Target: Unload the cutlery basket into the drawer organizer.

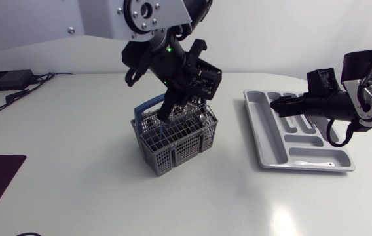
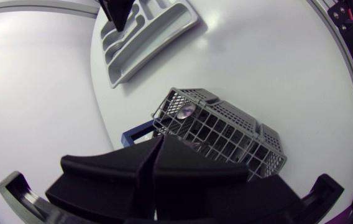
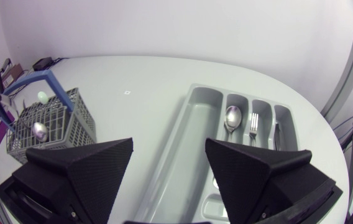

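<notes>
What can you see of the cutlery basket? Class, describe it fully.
The cutlery basket is a grey box of plastic-looking lattice with inner compartments and a blue arched handle. It stands upright on the white table, apart from the drawer organizer. A spoon shows inside. The left gripper, shut, hangs at its top; contact is unclear.

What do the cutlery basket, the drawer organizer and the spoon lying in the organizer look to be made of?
Cutlery basket: likely moulded plastic, with matte grey grid walls and a blue handle.
Drawer organizer: probably plastic too, smooth light grey, with rounded one-piece compartments.
Spoon: apparently polished metal; its bowl gives mirror-like reflections.
</notes>
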